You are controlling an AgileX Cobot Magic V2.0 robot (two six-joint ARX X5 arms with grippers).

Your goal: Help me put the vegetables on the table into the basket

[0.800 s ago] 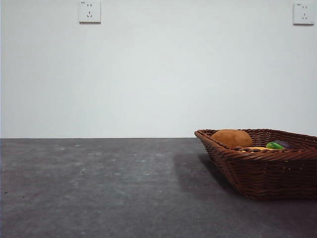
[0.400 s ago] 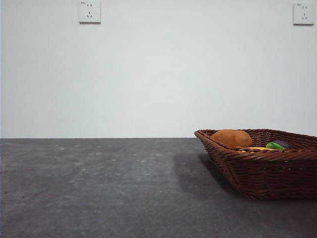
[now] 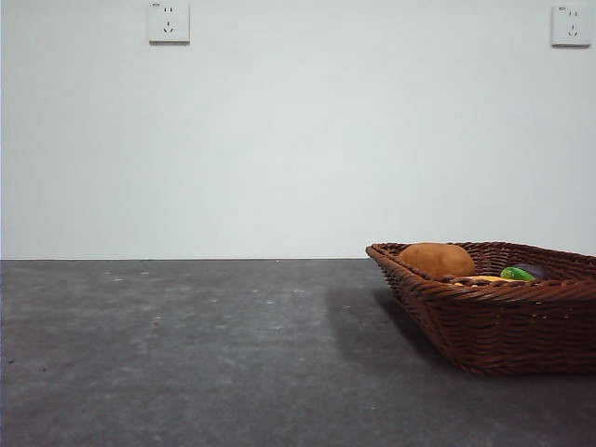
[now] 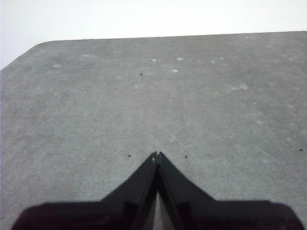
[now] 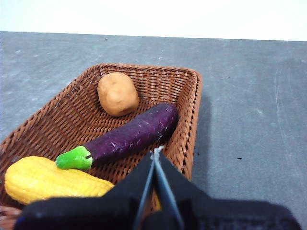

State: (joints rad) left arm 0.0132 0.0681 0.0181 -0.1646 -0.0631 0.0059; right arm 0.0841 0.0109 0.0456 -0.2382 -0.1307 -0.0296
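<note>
All three vegetables lie inside the brown wicker basket (image 5: 57, 115), which stands at the right of the table (image 3: 186, 354) in the front view, basket (image 3: 503, 326). The brown potato (image 5: 118, 94) rests near one corner, the purple eggplant (image 5: 129, 136) lies across the middle, and the yellow corn (image 5: 48, 179) sits beside it. From the front only the potato (image 3: 436, 260), part of the eggplant with its green tip (image 3: 516, 274) and a sliver of yellow show over the rim. My right gripper (image 5: 156, 154) hovers above the basket's edge, shut and empty. My left gripper (image 4: 157, 155) is shut over bare table.
Two wall sockets (image 3: 169, 21) sit high on the white wall behind. The table's rounded far corner (image 4: 38, 45) shows in the left wrist view. Grey tabletop stretches left of the basket.
</note>
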